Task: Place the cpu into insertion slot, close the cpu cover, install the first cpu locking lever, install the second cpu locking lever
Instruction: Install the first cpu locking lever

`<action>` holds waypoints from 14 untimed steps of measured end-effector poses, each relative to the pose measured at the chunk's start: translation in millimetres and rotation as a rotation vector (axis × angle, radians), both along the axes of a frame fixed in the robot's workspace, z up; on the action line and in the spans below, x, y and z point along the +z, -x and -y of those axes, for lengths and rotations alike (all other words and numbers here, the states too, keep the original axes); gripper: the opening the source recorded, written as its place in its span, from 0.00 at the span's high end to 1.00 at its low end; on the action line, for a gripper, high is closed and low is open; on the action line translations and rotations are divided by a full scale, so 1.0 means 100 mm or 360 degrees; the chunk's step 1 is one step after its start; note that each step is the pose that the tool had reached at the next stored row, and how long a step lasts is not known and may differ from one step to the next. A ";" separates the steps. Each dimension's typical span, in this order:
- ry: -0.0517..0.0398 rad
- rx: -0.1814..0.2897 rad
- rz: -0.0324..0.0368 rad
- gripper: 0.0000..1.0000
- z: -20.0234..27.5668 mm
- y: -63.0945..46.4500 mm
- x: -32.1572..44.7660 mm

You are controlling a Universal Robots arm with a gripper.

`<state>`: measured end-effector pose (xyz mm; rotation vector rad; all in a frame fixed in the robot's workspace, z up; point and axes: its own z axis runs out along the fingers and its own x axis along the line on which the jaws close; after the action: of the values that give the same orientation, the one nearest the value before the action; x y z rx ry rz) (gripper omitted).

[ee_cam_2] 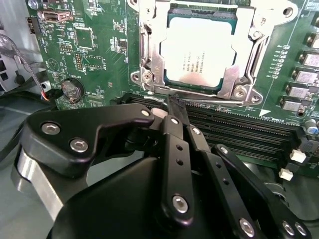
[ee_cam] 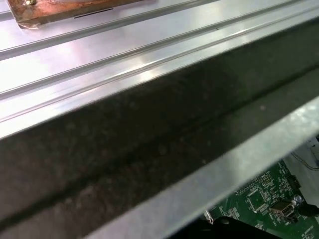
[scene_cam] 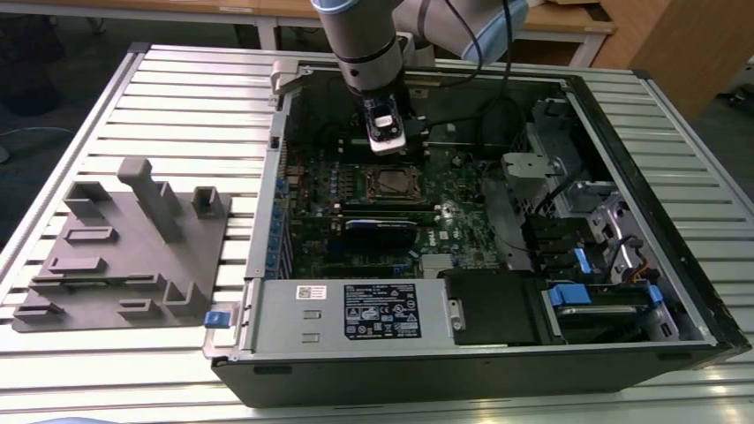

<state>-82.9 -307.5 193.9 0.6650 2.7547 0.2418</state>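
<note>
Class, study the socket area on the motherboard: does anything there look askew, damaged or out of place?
Nothing stands out. In the second wrist view the cpu lies flat and square in the insertion slot, framed by the cpu cover. The gripper hangs beside the socket.

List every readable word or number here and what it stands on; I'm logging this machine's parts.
Nothing here can be read with certainty.
cpu: faint printed lines on its metal top, too blurred to read.
power supply label: white print on black, too small.
white sticker: too small.
motherboard: white markings, too small.
</note>
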 end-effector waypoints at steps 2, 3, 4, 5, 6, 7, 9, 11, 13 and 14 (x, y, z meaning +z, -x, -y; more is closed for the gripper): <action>0.0000 0.0002 0.0005 0.89 0.004 0.00 -0.004; 0.0000 0.0003 0.0008 0.89 0.006 0.00 -0.007; 0.0000 0.0004 0.0012 0.89 0.007 0.00 -0.009; 0.0000 0.0006 0.0015 0.89 0.008 0.00 -0.010; 0.0000 0.0007 0.0017 0.89 0.010 0.00 -0.011; -0.0001 0.0008 0.0019 0.89 0.012 0.01 -0.011; -0.0001 0.0010 0.0023 0.89 0.014 0.01 -0.015; -0.0001 0.0014 0.0031 0.89 0.014 0.01 -0.022; -0.0001 0.0019 0.0038 0.89 0.014 0.01 -0.028; -0.0001 0.0022 0.0041 0.89 0.014 0.01 -0.031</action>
<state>-83.9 -309.0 190.8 0.6389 2.7357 0.2525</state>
